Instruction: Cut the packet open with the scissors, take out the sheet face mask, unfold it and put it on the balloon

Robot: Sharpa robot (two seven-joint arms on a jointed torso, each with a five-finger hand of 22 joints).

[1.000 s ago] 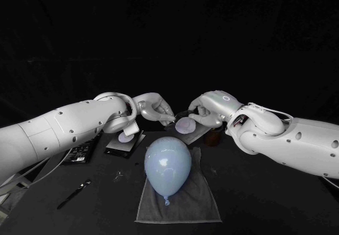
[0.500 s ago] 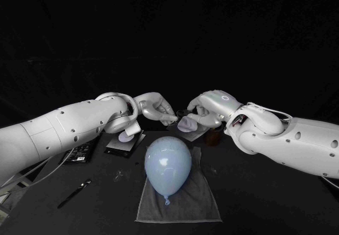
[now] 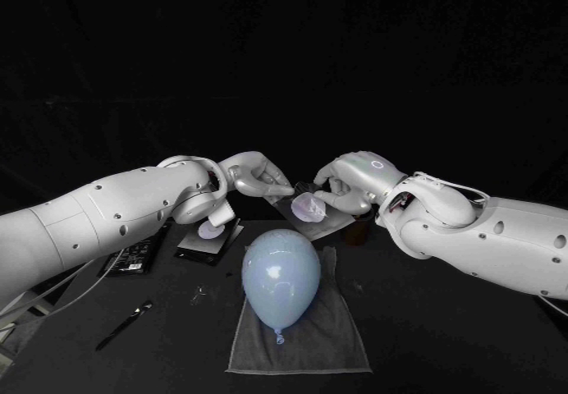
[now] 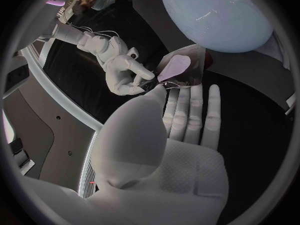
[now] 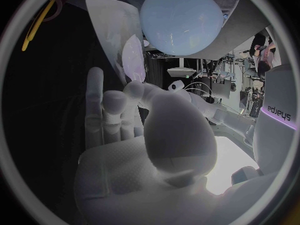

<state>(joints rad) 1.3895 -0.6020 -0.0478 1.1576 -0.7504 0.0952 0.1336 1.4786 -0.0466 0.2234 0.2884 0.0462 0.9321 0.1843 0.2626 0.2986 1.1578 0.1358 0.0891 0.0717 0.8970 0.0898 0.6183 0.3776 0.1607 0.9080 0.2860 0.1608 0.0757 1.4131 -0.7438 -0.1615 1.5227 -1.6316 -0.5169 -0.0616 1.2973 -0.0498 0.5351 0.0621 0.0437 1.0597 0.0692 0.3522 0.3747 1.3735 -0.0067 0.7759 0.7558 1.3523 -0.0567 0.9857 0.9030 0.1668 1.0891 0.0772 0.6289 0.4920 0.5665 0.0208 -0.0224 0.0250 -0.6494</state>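
Pinching glossy packet [image 3: 315, 213]: left hand [image 3: 256, 177], right hand [image 3: 339, 185].

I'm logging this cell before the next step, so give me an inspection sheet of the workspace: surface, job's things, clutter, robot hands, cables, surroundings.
Surface: black table, with a grey towel spread on it.
Job's things: pale blue balloon lies on the towel; silver packet is held up just beyond it; a dark tool, likely the scissors, lies on the table near the left arm.
Clutter: dark box and dark pack below the left arm; brown item, too dim to identify.
Robot hands: left robot hand and right robot hand both pinch the packet.
Cables: wire loop at the right wrist; thin cable under the left arm.
Surroundings: lab equipment and people in the background.
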